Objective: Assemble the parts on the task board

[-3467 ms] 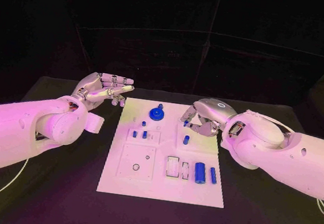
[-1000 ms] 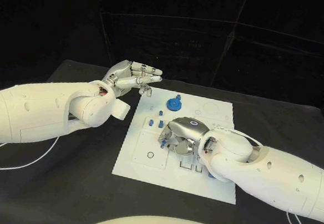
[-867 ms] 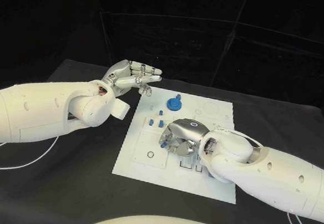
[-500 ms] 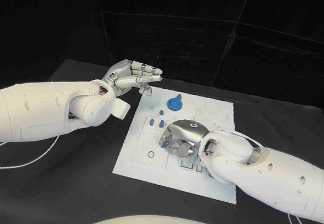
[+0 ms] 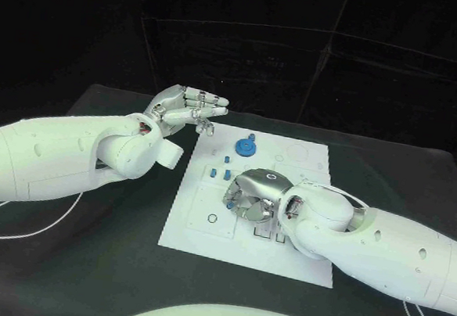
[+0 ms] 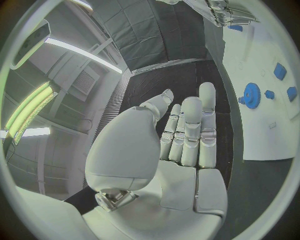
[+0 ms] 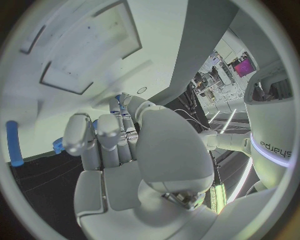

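- So, the white board [image 5: 198, 233] lies mid-table; a blue gear [image 5: 246, 146] stands at its far end, small blue pieces [image 5: 218, 172] nearby
- Right hand [image 5: 253, 197] curls low over the middle; whether it holds anything, I cannot tell
- Left hand [image 5: 186, 107] hovers off-board, fingers drawn together, empty
- Most slots look unfilled, so plenty seems left

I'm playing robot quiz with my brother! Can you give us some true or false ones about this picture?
1. The right hand is over the white board. True.
2. The left hand is pressing the blue gear. False: it is raised beside the board, apart from the gear.
3. The table is black. True.
4. The board lies on the floor. False: it lies on the table.
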